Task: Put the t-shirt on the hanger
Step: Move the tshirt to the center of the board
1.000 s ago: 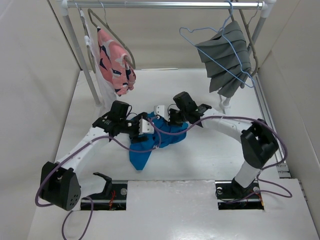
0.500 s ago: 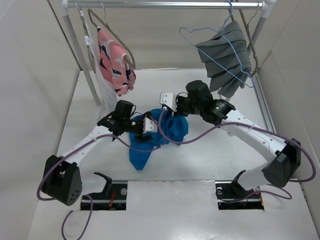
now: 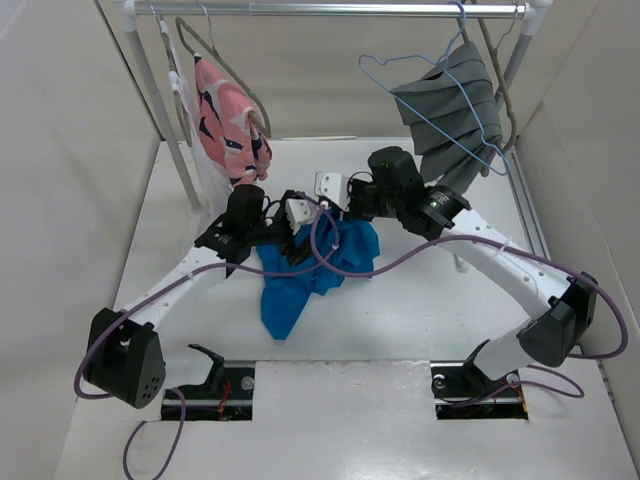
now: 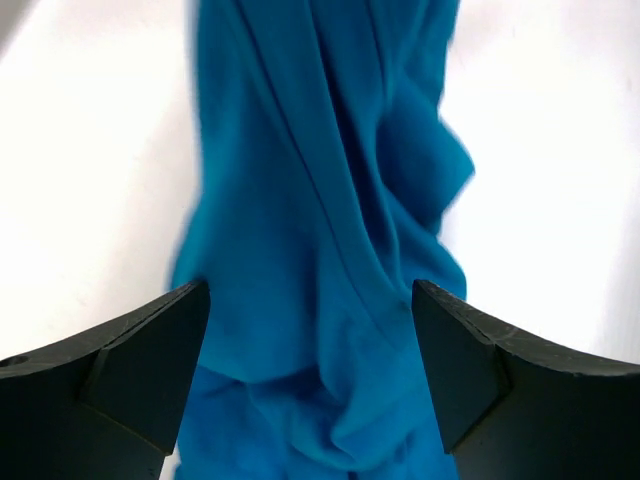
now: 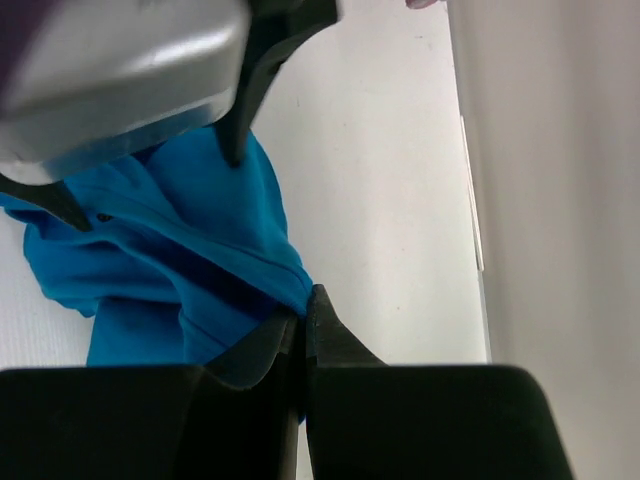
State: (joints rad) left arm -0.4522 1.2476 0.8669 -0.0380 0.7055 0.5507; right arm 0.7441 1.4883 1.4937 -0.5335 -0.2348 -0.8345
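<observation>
The bright blue t-shirt is bunched at mid-table, with one end trailing toward the front. My right gripper is shut on an edge of it, and the fabric is pinched between the closed jaws. My left gripper is open. Its fingers stand wide apart on either side of the hanging blue cloth. The thin light-blue wire hanger hangs on the rail at back right, in front of the pleated grey cloth.
A clothes rail spans the back on white posts. A pink patterned garment hangs on a thick hanger at back left. White walls enclose both sides. Purple cables loop over the shirt.
My right gripper has risen, pulling the pinched edge of the t-shirt up. My left gripper has moved toward the back beside it.
</observation>
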